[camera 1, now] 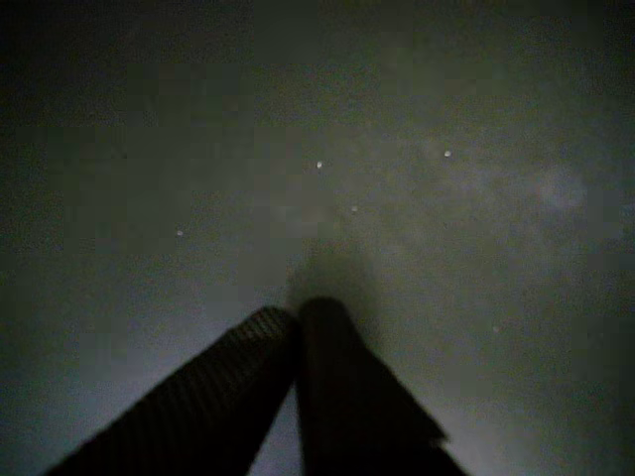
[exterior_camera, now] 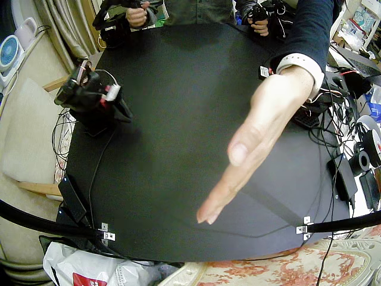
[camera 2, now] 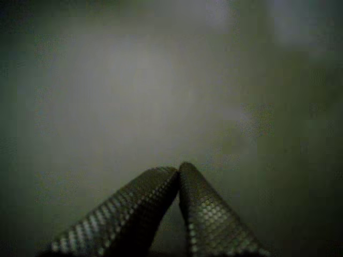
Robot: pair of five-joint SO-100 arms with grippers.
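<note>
**Fixed view.** The right arm (exterior_camera: 89, 101), a black jointed unit with red and white fittings, sat folded low at one side edge of the matt black bench (exterior_camera: 178, 89). Its end effector could not be picked out here. The left arm (exterior_camera: 314, 112) stood at the opposite side edge, largely hidden behind a person's open hand (exterior_camera: 262, 128). That hand stretched flat from the left arm's edge towards the near edge, fingers together, with a white wristband (exterior_camera: 297, 62) and a dark sleeve above it. It was just beside the left arm and well apart from the right arm.

Judgement: no handling had begun. Neither arm gripped, lifted or set down anything, and both looked parked.

The hand covered the ground in front of the left arm and would obstruct its reach. A tangle of black cables (exterior_camera: 336, 140) crowded that same edge. A black power adapter (exterior_camera: 72, 199) lay by the near corner on the right arm's side, and a white plastic bag (exterior_camera: 89, 271) sat below the near edge.

**A wrist view.** The end effector (camera 1: 298, 312) had its two dark jaws pressed together, holding nothing, above dim bench surface dotted with pale specks. Which arm carried this camera could not be told.

**Another wrist view.** The end effector (camera 2: 178, 168), with knurled fingers, was likewise closed tip to tip on nothing, over a blurred grey-green background.
</note>
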